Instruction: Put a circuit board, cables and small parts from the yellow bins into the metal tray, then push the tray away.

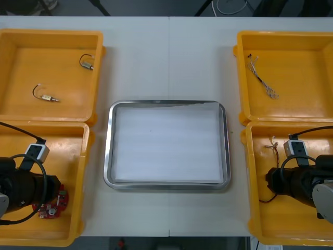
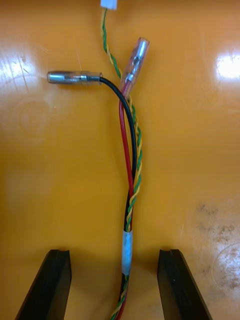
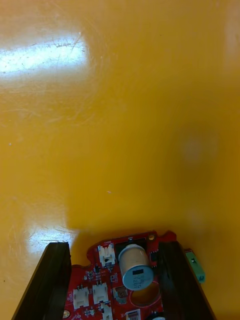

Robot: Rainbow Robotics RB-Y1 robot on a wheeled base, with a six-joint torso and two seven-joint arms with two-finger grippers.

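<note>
My left gripper (image 3: 114, 245) stands open low in the near left yellow bin (image 1: 78, 177), its fingers (image 3: 52, 280) on either side of a round red circuit board (image 3: 127, 280). The board (image 1: 51, 207) peeks out beside the left arm (image 1: 21, 187). In the near right yellow bin (image 1: 252, 208), my right gripper (image 2: 114, 251) is open over a cable bundle (image 2: 129, 165) of black, red and twisted yellow-green wires. The bundle runs between the fingers (image 2: 172, 285) without touching them. The metal tray (image 1: 108, 151), white inside, lies between the bins with nothing in it.
The far left bin (image 1: 15, 67) holds two small metal parts with short wires (image 1: 87, 62) (image 1: 46, 96). A thin twisted cable (image 1: 263, 79) lies in the far right bin (image 1: 312, 67). The right arm (image 1: 299, 182) hangs over its bin, a black wire (image 1: 268, 198) beside it.
</note>
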